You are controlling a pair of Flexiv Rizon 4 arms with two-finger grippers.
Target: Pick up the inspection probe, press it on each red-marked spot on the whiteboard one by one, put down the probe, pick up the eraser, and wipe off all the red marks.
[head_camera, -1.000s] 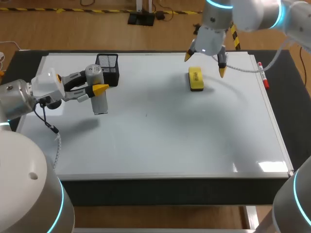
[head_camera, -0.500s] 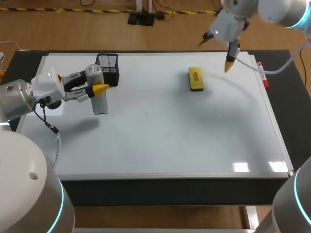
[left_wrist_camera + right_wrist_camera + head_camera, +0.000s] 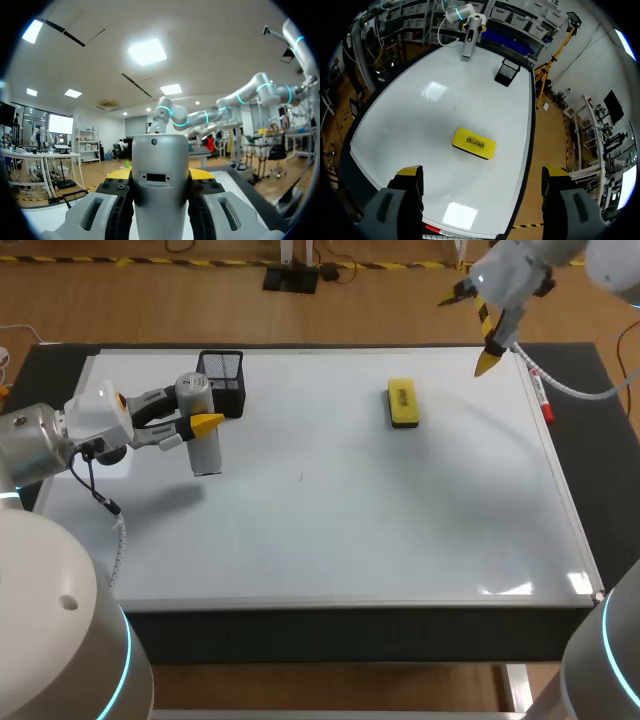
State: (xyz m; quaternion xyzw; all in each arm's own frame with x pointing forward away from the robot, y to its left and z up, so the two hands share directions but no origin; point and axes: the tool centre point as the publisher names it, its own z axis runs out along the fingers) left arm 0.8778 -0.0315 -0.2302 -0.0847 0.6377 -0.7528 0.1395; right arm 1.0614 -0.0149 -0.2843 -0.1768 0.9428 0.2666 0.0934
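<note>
The glossy white whiteboard surface [image 3: 380, 530] carries one yellow rectangular block eraser [image 3: 403, 403] and one black wire-mesh basket [image 3: 222, 380]. One red-capped marker [image 3: 541, 395] lies at its right edge. The left claw [image 3: 198, 424] is clamped on one smooth grey cylindrical inspection probe [image 3: 205, 445], upright near the basket. The right claw [image 3: 468, 332], fingers spread, hangs above the far right corner, with the eraser ahead of it, well apart.

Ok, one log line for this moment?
left gripper: shut on grey cylindrical probe | right gripper: open, above whiteboard corner | yellow rectangular eraser: on whiteboard, untouched
</note>
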